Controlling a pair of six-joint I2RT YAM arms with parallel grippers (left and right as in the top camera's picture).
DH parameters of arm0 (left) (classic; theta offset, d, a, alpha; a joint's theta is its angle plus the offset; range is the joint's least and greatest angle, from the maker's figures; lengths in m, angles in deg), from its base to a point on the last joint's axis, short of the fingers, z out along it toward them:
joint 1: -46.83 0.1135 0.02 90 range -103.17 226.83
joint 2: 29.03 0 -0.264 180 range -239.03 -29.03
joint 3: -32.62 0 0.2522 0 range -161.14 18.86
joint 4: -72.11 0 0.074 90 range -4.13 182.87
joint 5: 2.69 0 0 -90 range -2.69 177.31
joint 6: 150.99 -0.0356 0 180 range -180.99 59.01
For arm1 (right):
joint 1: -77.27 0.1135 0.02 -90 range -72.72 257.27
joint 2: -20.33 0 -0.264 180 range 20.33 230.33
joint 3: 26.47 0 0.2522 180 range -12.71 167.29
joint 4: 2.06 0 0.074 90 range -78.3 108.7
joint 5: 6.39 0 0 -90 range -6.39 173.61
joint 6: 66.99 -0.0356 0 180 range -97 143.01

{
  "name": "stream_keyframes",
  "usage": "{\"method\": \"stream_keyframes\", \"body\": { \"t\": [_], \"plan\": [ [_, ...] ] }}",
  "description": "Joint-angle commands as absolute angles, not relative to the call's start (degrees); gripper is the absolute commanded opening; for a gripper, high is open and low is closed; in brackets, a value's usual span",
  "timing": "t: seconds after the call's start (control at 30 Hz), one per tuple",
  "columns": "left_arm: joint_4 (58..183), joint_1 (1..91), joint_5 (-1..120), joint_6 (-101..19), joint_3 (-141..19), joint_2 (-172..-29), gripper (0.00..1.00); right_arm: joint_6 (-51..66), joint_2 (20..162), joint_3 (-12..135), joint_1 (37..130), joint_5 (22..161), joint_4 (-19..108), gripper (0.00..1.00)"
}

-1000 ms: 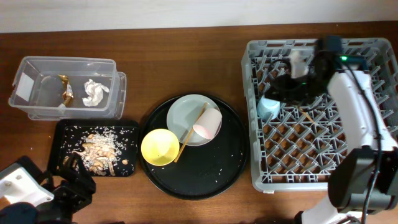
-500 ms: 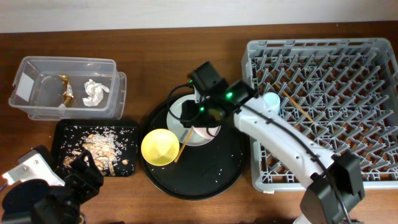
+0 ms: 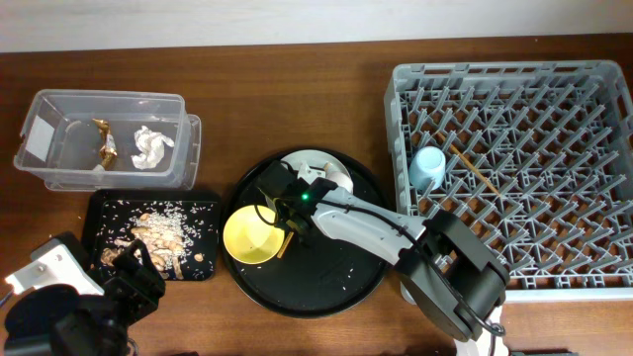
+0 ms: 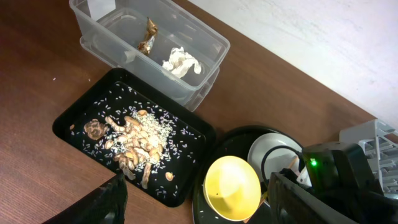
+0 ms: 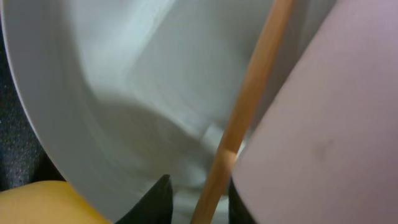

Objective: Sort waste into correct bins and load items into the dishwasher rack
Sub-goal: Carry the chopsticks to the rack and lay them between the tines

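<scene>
The right gripper (image 5: 198,206) has come back from the dishwasher rack (image 3: 396,227) and now straddles the wooden chopstick (image 5: 249,99) on the grey-green plate (image 5: 112,93), jaws slightly apart, nothing gripped yet. The pink cup (image 5: 323,137) presses in at its right and the yellow bowl (image 3: 253,235) sits lower left, leaving little room. Farther right, the light blue cup (image 3: 427,168) lies in the rack; the left gripper (image 4: 205,198) hangs wide open, empty.

A large round black tray (image 3: 341,267) sits on the brown wooden table (image 3: 287,94), near its centre.
</scene>
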State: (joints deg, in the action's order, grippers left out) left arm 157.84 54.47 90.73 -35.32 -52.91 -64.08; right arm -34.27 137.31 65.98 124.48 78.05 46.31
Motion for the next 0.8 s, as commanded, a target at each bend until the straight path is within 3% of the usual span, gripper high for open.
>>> {"method": "stream_keyframes", "body": {
  "t": [0.0,0.13,0.2,0.33,0.43,0.5,0.63,0.77],
  "plan": [
    [157.9,54.5,90.6,-36.5,-52.6,-64.2,0.72,-34.3,137.9,67.3,124.5,78.0,46.7,0.20],
    [157.9,54.5,90.6,-36.5,-52.6,-64.2,0.72,-28.8,133.5,69.1,124.5,78.0,46.9,0.04],
    [157.7,54.5,90.6,-36.5,-52.6,-64.2,0.72,-25.9,130.8,70.2,124.5,79.1,46.9,0.04],
    [157.7,54.5,90.5,-36.4,-52.6,-64.2,0.72,-7.0,120.5,72.8,121.6,79.0,49.6,0.04],
    [158.0,54.5,89.7,-36.4,-52.6,-64.2,0.72,10.3,109.0,72.9,110.4,78.1,62.6,0.04],
    [157.9,54.5,89.6,-36.4,-52.6,-64.2,0.72,19.4,106.2,72.9,96.4,75.8,71.5,0.04],
    [158.0,54.5,89.6,-36.4,-52.6,-64.2,0.72,34.8,110.6,72.4,80.5,75.8,70.9,0.04],
    [158.4,54.5,89.7,-36.4,-52.4,-64.2,0.72,36.3,119.7,72.4,73.1,77.7,66.7,0.05]
  ]
}}
